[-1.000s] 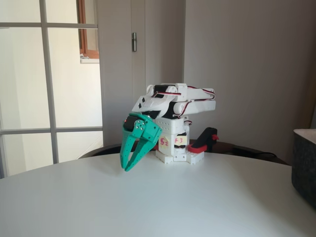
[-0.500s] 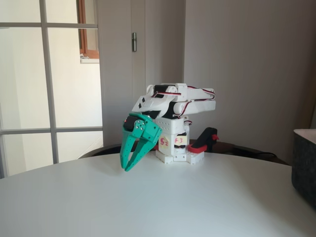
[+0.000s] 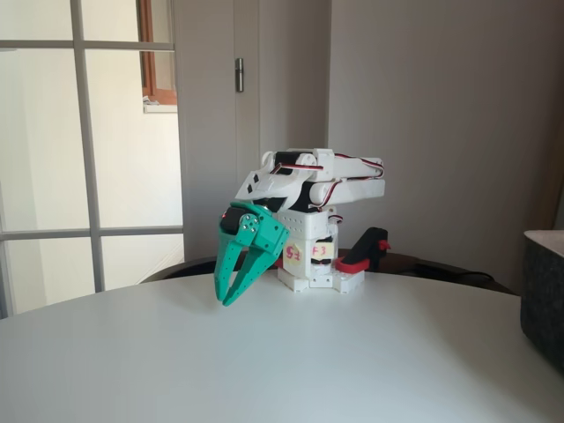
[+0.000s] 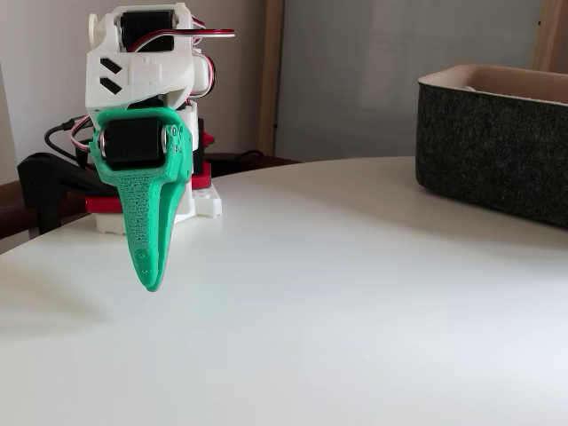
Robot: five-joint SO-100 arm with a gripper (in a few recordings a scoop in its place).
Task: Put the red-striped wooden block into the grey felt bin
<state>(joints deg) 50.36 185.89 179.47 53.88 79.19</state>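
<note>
White round table by a glazed door, grey wall behind. The grey felt bin sits far from the arm base, at the table edge; whether the red-striped wooden block lies inside can't be told. Arm folded over its base, green gripper pointing down near the tabletop, fingers slightly spread, holding nothing.

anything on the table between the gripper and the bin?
Nothing: in both fixed views the white table is bare between the green gripper and the grey felt bin. The gripper hangs tips-down, slightly open, holding nothing.
</note>
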